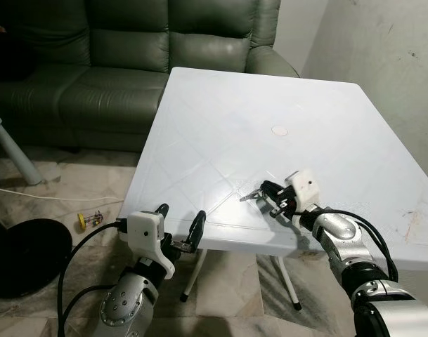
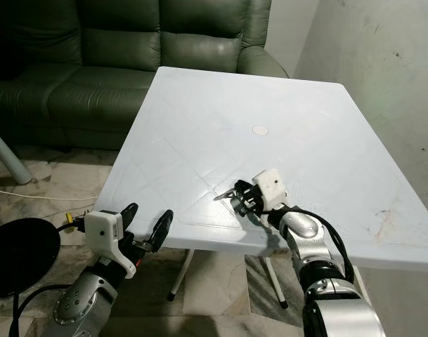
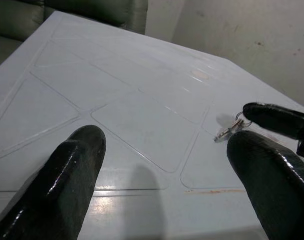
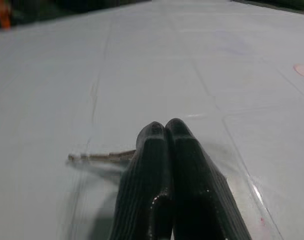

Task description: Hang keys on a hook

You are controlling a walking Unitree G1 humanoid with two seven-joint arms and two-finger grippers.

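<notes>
A: Where the keys (image 1: 250, 195) are: just above the white table (image 1: 221, 119), near its front edge, blade tip poking out sideways past the right gripper (image 1: 267, 197).

B: Held, or just touched?

A: Pinched, apparently. Fingers pressed together at the ring end, low over the tabletop; likely a grip taken for lifting. Hard to confirm metal between the pads.

B: And the other arm?

A: Left gripper (image 1: 179, 226) spread wide, hovering just off the table's front edge, well apart from the keys. Probably kept clear as a spare.

B: Any hook?

A: None visible. Beyond the table, a green leather sofa (image 1: 122, 56); beside it, a bare wall (image 1: 382, 42).

B: Any writing or brand marks?

A: None legible anywhere.
</notes>
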